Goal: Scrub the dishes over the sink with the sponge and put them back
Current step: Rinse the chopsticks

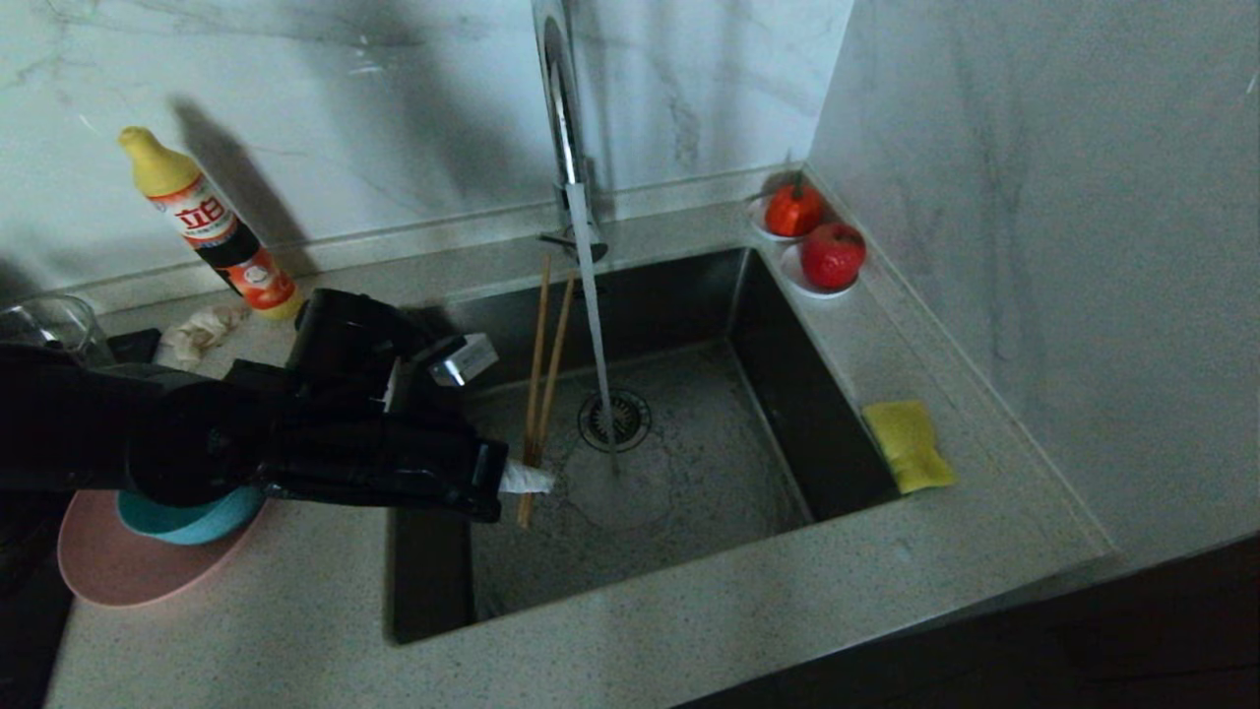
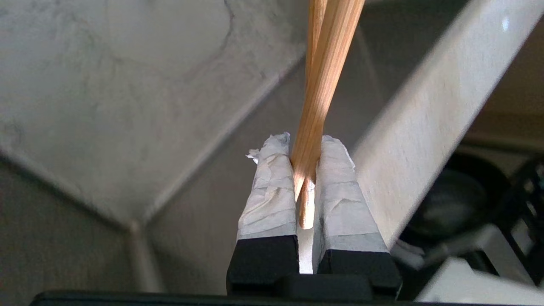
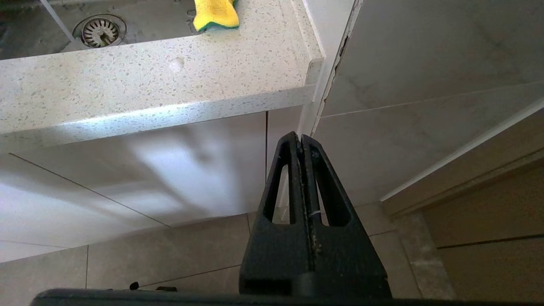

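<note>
Overhead, head view: left gripper (image 1: 536, 480) reaches over the sink (image 1: 787, 374), clamped on two chopsticks (image 1: 544, 364) near their lower ends; they slant up toward the faucet (image 1: 566, 128), beside its stream.
Dishes: one pink plate (image 1: 118, 566) with one blue bowl (image 1: 192, 520) on it, left of the sink, partly under the arm.
Sponge (image 1: 908, 445): one, yellow, on the sink's right rim.
Left wrist view: taped fingers (image 2: 270, 187) pinch both pale wooden chopsticks (image 2: 325, 80).
Right wrist view: right gripper (image 3: 301, 140) closed, empty, below the counter (image 3: 148, 85); sponge (image 3: 216, 15) shows a green edge.
</note>
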Robot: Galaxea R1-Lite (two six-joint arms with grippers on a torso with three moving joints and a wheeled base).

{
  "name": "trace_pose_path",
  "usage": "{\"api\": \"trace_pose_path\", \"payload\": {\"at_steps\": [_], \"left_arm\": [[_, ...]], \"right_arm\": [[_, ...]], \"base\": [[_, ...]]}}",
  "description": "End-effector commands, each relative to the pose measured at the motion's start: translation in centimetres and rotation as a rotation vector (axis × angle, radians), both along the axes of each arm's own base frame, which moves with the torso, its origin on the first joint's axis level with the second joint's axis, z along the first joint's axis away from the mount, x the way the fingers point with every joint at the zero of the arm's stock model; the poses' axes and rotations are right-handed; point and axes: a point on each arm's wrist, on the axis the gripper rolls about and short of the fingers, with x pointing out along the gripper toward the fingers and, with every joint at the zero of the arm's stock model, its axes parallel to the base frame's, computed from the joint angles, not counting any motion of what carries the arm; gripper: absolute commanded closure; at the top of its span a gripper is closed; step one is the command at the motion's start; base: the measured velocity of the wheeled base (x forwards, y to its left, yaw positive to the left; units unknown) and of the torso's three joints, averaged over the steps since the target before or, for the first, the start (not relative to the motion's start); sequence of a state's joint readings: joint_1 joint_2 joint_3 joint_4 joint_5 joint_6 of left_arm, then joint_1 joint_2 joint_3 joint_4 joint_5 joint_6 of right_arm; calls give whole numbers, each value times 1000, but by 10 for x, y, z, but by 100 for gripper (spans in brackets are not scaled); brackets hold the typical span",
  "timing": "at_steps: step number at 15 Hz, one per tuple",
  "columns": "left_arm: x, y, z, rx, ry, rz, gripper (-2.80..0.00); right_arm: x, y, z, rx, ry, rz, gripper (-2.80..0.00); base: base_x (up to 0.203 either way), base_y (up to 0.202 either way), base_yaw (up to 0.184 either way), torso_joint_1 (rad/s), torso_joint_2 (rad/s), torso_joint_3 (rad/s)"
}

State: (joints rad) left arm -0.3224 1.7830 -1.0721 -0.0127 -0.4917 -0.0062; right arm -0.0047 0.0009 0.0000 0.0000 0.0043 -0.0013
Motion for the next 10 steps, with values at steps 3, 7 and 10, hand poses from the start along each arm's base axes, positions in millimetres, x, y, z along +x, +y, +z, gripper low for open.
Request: {"api": "trace_pose_path", "payload": {"at_steps": [3, 7, 10], "left_arm": [[24, -13, -12, -9, -8, -10, 0], [41, -19, -7, -19, -40, -10, 0], [57, -24, -9, -22, -52, -8, 0]], "right_arm": [[0, 0, 0, 0, 1, 0, 0], [0, 0, 0, 0, 1, 0, 0], [0, 0, 0, 0, 1, 0, 0]], "base": [[0, 0, 0, 0, 0, 0], [0, 0, 0, 0, 0, 0], [0, 0, 0, 0, 0, 0]]}}
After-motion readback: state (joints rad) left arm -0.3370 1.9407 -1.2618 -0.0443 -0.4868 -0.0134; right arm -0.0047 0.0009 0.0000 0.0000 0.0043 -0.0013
